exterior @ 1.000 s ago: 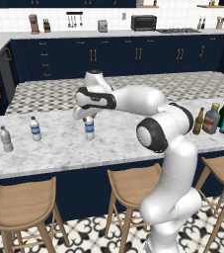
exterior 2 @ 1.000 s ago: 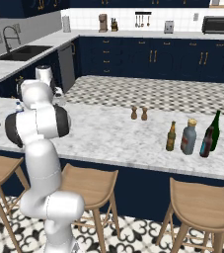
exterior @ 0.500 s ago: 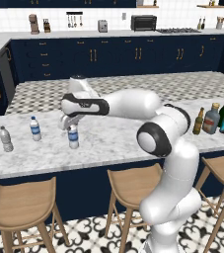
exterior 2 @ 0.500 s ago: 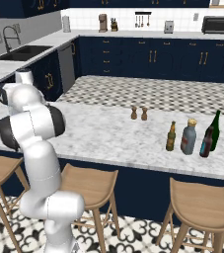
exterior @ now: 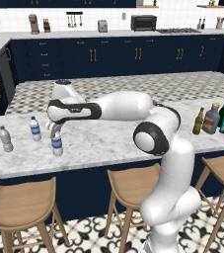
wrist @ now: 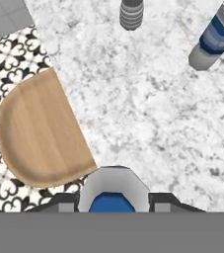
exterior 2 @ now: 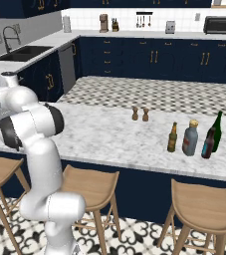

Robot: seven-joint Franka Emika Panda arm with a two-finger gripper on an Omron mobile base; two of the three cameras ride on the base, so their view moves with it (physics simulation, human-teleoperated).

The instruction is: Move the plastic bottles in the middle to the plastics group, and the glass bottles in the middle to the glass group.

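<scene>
Kitchen: marble counter, stools, sink

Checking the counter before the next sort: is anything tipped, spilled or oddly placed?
Nothing stands out. Every bottle stands upright; the blue-label bottle is upright in the end effector, near the plastics pair. No spills on the counter.

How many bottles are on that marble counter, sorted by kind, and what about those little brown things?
Clear plastic water bottles: 3, one held in the gripper at, a blue-labelled one, a plain greyish one
Glass bottles: 4, olive-brown, squat grey-blue, tall green, dark brown
Small brown shakers: 2
Total: 9
</scene>
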